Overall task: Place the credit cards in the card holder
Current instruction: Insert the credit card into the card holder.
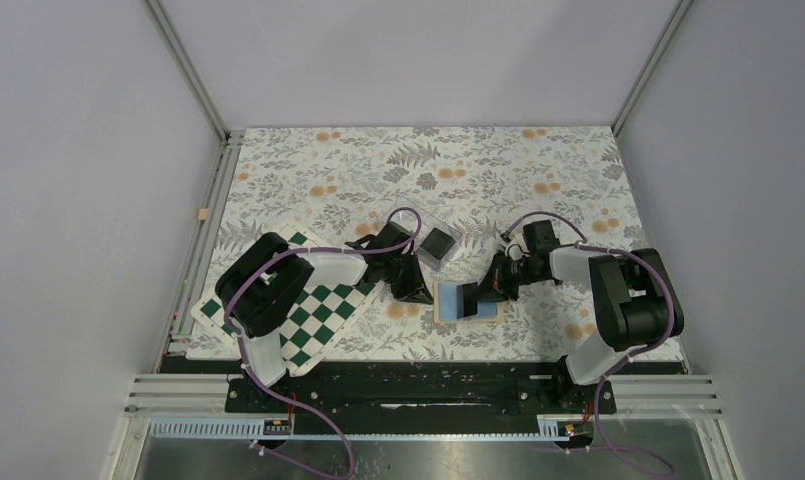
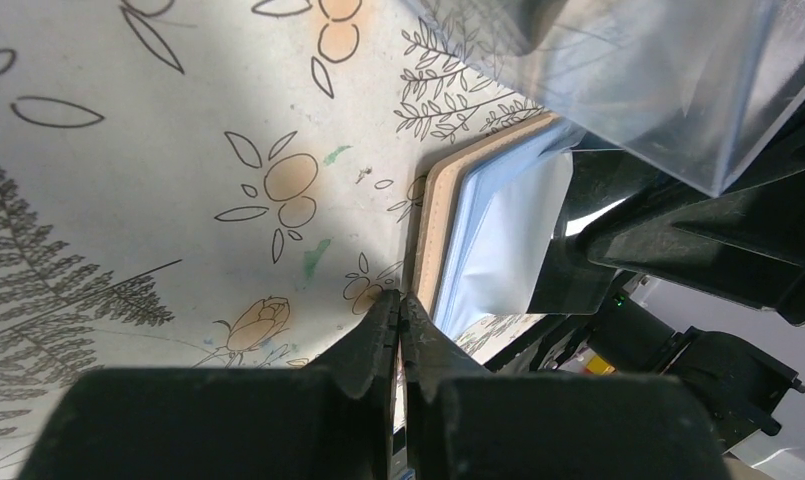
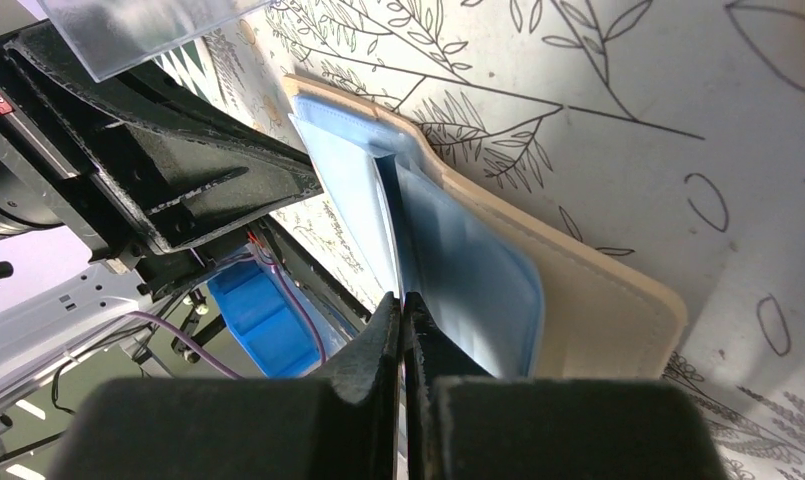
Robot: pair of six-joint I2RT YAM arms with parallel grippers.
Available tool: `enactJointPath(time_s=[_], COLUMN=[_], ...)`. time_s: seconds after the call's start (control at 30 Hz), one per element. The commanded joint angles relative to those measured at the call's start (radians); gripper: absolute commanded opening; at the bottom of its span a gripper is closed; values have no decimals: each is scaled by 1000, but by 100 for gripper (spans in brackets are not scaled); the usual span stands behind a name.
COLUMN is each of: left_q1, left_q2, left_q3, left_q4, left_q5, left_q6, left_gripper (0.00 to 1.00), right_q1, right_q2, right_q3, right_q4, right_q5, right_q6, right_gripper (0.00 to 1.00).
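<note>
The tan card holder (image 1: 441,301) lies open on the floral cloth, its light blue lining up. My right gripper (image 1: 484,296) is shut on a dark credit card and holds it tilted up at the holder; its tips (image 3: 403,300) meet at the card's edge. My left gripper (image 1: 419,292) is shut, and its tips (image 2: 400,300) rest at the holder's tan rim (image 2: 436,225); I cannot tell whether it pinches it. One dark credit card (image 1: 439,243) lies in the clear plastic box. A dark card shows at the holder's middle.
The clear plastic box (image 1: 426,238) stands just behind the holder, close above my left gripper, and shows in the left wrist view (image 2: 668,90). A green-and-white chequered board (image 1: 323,312) lies under the left arm at the near left. Both grippers stand close on either side of the holder.
</note>
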Motion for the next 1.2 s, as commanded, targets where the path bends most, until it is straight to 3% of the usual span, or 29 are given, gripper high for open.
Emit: enactJointPath(time_s=[0.0, 0.27, 0.77, 0.93, 1.17], left_q1=[-14, -13, -16, -30, -63], left_q2=[33, 35, 15, 11, 12], left_q3=[27, 32, 43, 44, 44], left_q4=[-9, -16, -39, -43, -19], left_q5=[-28, -28, -28, -28, -16], left_q6=[19, 22, 25, 17, -23], left_gripper=[3, 3, 3, 2, 1], right_q1=[32, 82, 124, 161, 213], right_q2=[27, 52, -20, -11, 50], right_q3=[24, 62, 107, 130, 189], right_q4=[-34, -89, -197, -219, -215], right_q5=[-16, 34, 193, 235, 225], right_q6=[-1, -16, -29, -17, 37], right_gripper=[0, 0, 51, 59, 59])
